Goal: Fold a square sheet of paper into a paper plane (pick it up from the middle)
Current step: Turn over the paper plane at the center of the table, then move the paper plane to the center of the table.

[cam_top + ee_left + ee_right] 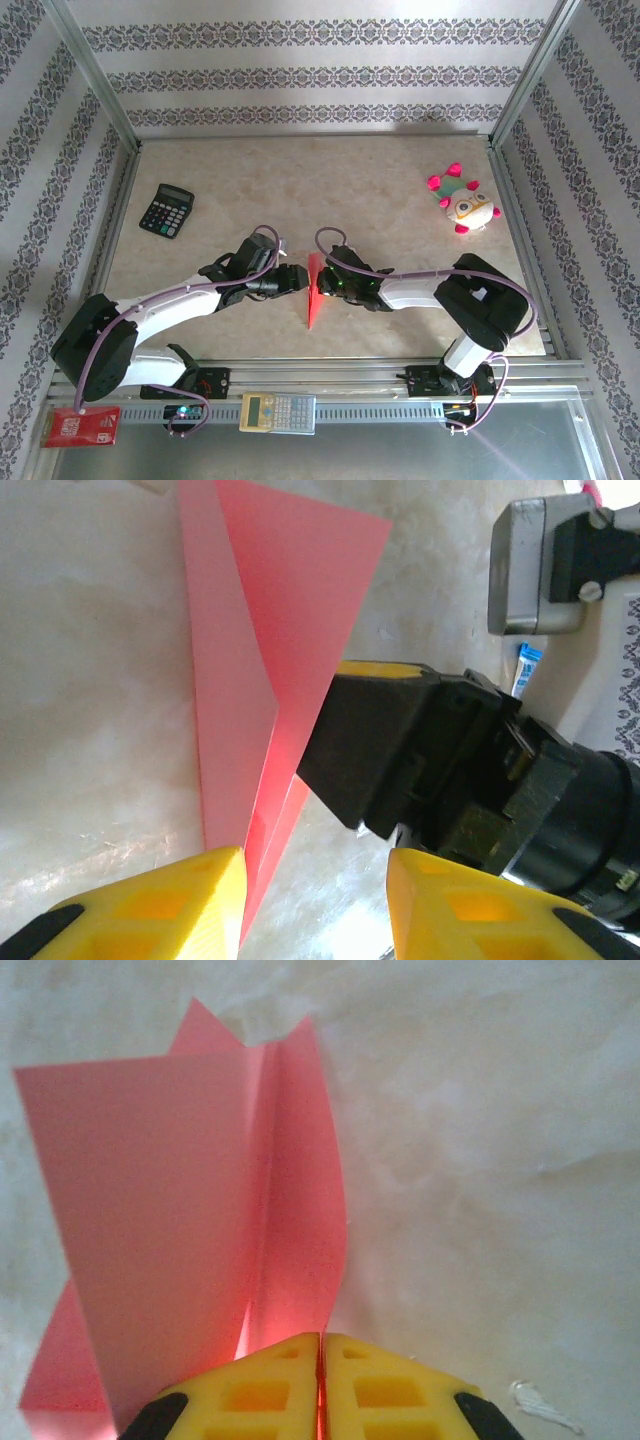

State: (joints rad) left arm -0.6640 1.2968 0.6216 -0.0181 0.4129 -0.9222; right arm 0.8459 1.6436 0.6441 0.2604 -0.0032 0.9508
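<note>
Salmon-pink paper plane [190,1210], pinched in right claw [321,1348]

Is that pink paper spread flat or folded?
Folded. From above, the paper plane is a narrow pointed dart; the wrist views show overlapping flaps along a crease, pinched by the right fingers.

No legible txt.
Red card [82,427] has print, black calc [166,210] & pale calc [278,411] have keys: too small to read.
</note>
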